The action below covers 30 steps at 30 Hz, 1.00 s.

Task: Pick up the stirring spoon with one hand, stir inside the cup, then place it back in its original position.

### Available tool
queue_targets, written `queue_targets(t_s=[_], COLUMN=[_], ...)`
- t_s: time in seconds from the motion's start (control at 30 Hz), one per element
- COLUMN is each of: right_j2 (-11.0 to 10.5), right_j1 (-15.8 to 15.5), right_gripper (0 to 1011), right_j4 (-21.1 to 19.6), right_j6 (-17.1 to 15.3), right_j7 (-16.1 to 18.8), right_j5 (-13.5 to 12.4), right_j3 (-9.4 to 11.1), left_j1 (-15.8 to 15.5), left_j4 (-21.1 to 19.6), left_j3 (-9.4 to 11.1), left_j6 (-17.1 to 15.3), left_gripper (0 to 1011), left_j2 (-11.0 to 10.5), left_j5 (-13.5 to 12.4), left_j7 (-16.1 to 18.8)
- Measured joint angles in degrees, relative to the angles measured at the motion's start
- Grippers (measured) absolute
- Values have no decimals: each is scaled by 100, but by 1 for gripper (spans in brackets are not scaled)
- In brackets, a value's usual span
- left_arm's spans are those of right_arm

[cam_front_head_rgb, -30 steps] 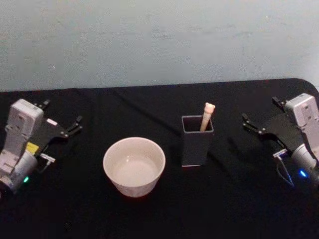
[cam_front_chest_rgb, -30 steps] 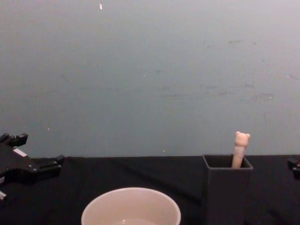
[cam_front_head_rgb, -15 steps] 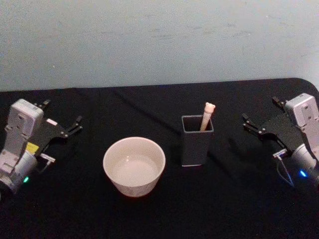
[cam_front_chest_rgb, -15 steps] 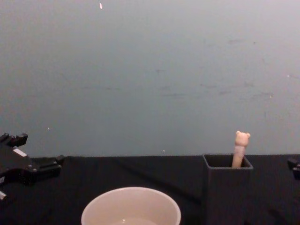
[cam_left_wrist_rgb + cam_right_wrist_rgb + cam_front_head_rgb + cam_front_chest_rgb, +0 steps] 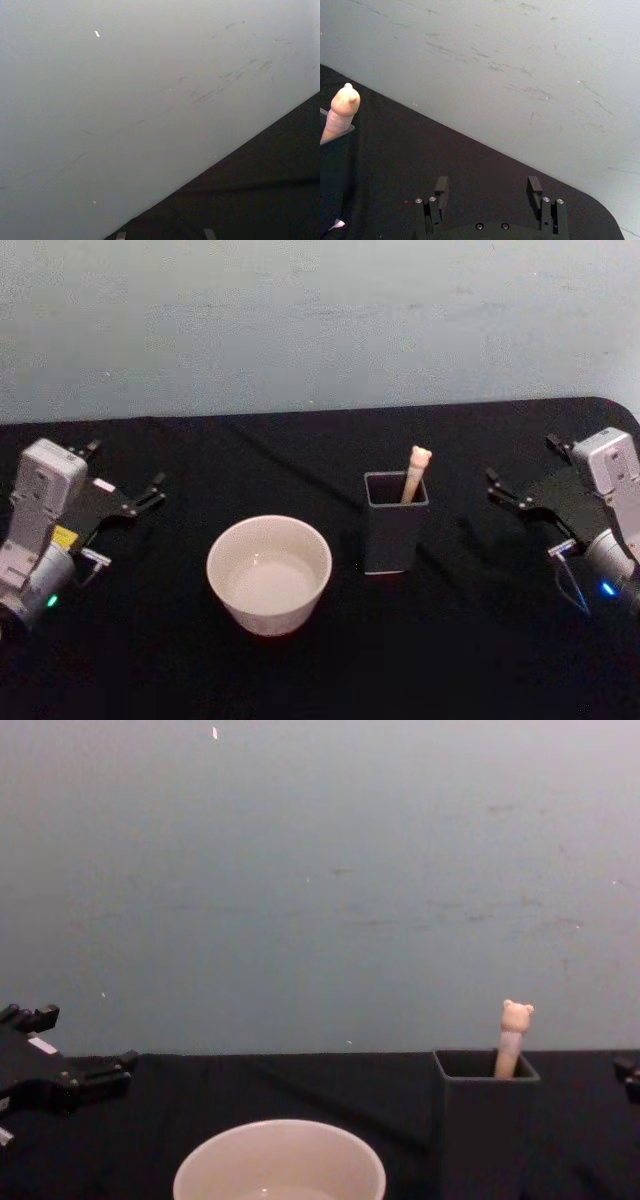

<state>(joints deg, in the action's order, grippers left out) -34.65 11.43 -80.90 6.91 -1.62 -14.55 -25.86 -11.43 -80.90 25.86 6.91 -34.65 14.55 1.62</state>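
In the dark grey square holder [image 5: 394, 530] near the middle of the black desk [image 5: 330, 680], the stirring spoon [image 5: 414, 472] stands handle-up. Its bear-head top pokes above the rim toward the holder's far side, and its metal bowl is hidden inside. The cream-white cup [image 5: 269, 573] sits on the desk to the robot's left of the holder, near it but not touching and a little closer to the robot; whether it holds any liquid cannot be told. The right tool [image 5: 522, 460] hovers by the desk's right edge, well apart from the holder, its two fingers spread and empty. Seen from its own wrist, the spoon's handle rises off to one side of the gap. The left tool [image 5: 125, 468] sits by the left edge, well apart from the cup, its fingers likewise spread and holding nothing. Judged from this, the task stands at its very start: the spoon is not yet lifted, and the grasp, the stir inside the cup and the return to the holder are all left to do. The right tool looks better placed for the reach.
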Motion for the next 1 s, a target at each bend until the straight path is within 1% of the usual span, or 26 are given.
queue_targets(t_s=[0.3,0.4,0.43,0.6,0.63,0.7,0.73,0.8,0.83,0.87,0.9,1.0], right_j2=[3,19,18,-67,-147,-227,-308,-395,-473,-503,-558,-616], right_j1=[-1,-22,-42,-136,-207,-278,-359,-450,-547,-587,-670,-780], right_gripper=[1002,1002,1002,1000,1000,1002,1002,1000,1000,1000,1002,1002], right_j4=[-1,-74,-133,-330,-432,-538,-635,-756,-871,-913,-1012,-1145], right_j6=[-1,-79,-166,-424,-499,-552,-590,-630,-666,-678,-706,-727], right_j7=[2,102,213,627,841,1055,1259,1460,1641,1717,1883,2132], right_j5=[0,-71,-192,-643,-838,-1027,-1188,-1356,-1513,-1573,-1706,-1883], right_j3=[5,88,155,353,441,527,611,697,782,816,879,958], left_j1=[0,0,0,0,0,0,0,0,0,0,0,0], left_j4=[0,0,0,0,0,0,0,0,0,0,0,0], left_j3=[0,0,0,0,0,0,0,0,0,0,0,0], left_j6=[0,0,0,0,0,0,0,0,0,0,0,0], left_gripper=[1001,1001,1001,1001,1001,1001,1001,1001,1001,1001,1001,1001], left_j2=[0,0,0,0,0,0,0,0,0,0,0,0], left_j5=[0,0,0,0,0,0,0,0,0,0,0,0], left_j7=[0,0,0,0,0,0,0,0,0,0,0,0])
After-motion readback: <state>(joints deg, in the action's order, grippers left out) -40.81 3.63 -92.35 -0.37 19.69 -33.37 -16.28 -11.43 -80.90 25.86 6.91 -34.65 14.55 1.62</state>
